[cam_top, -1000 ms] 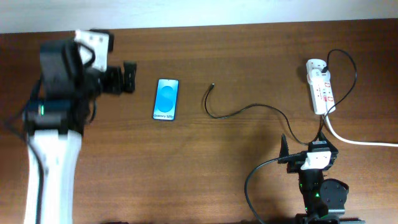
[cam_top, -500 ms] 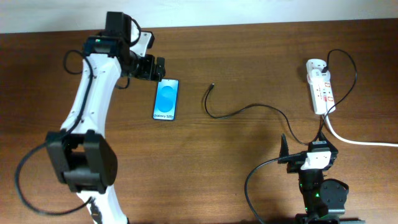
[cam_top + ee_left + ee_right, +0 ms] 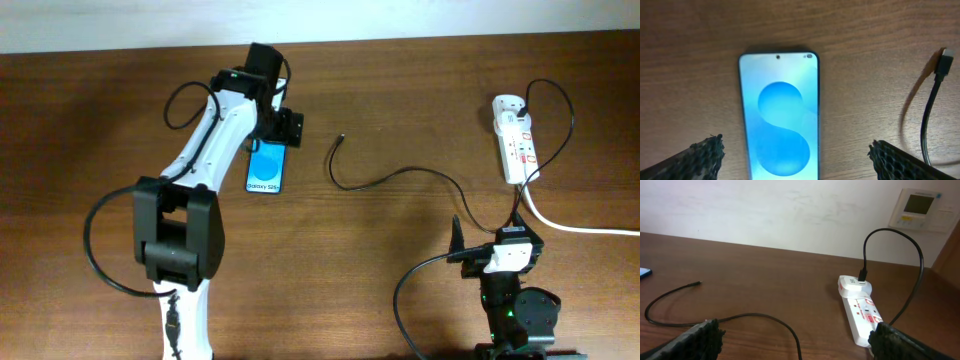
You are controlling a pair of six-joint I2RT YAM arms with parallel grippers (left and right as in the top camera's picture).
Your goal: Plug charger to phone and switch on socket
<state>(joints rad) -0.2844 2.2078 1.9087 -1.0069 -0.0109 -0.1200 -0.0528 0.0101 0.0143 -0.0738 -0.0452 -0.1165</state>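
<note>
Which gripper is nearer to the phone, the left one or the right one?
Left. The left gripper hovers open over the top end of the phone. The right gripper sits far off to the phone's right, by the table's near edge.

My left arm (image 3: 215, 125) lay stretched far out from its base, its forearm running straight to the wrist just behind the left fingers (image 3: 704, 156), which pointed downward. Those fingers stood wide apart, gripping nothing. My right arm (image 3: 515, 300) sat folded tight over its own base, and the right fingers (image 3: 702, 339) were likewise spread wide, closed on nothing.
</note>
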